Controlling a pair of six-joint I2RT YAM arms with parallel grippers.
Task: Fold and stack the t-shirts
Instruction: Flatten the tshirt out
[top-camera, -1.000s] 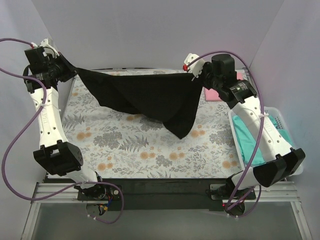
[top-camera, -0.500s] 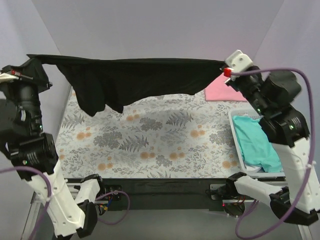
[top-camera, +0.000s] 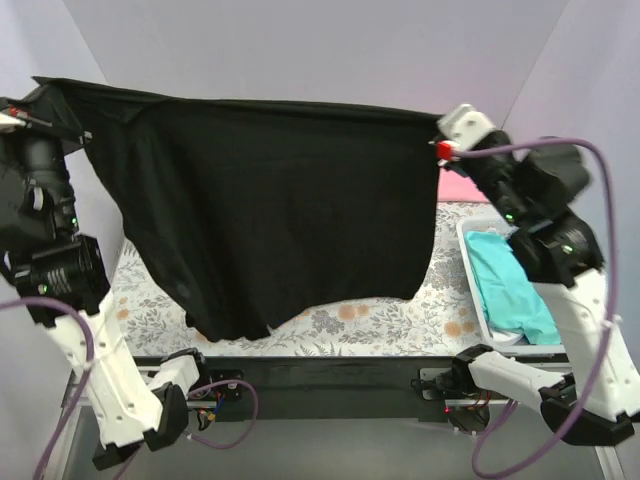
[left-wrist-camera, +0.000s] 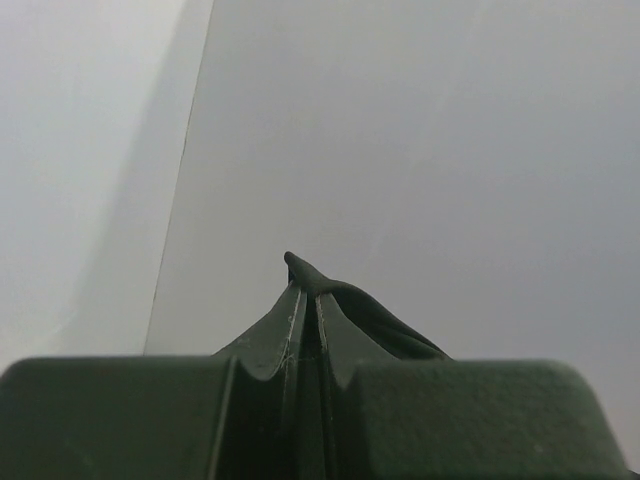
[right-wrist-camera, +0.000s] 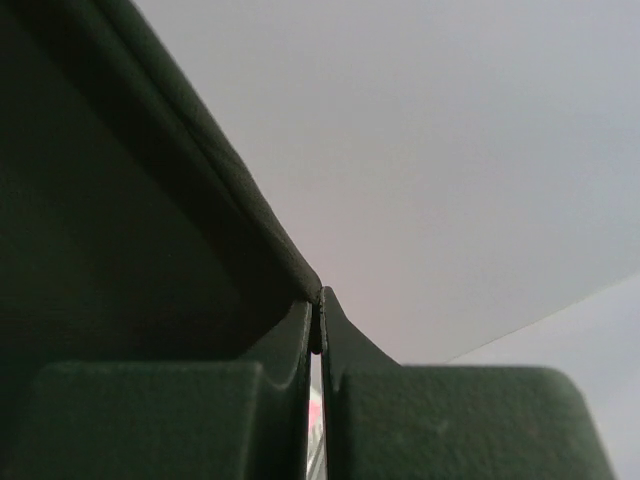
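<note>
Black t-shirt raised higher than half second ago, now hanging full-length over floral cloth. Left gripper and right gripper each clamped on top corner. Teal shirt in basket.

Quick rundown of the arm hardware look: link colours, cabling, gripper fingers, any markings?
Both arms have white links with black joint housings. A purple cable loops along each, left and right. The right gripper has a white head with a red marking. Wrist views show dark, matte, tapering fingers on both, left and right.
</note>
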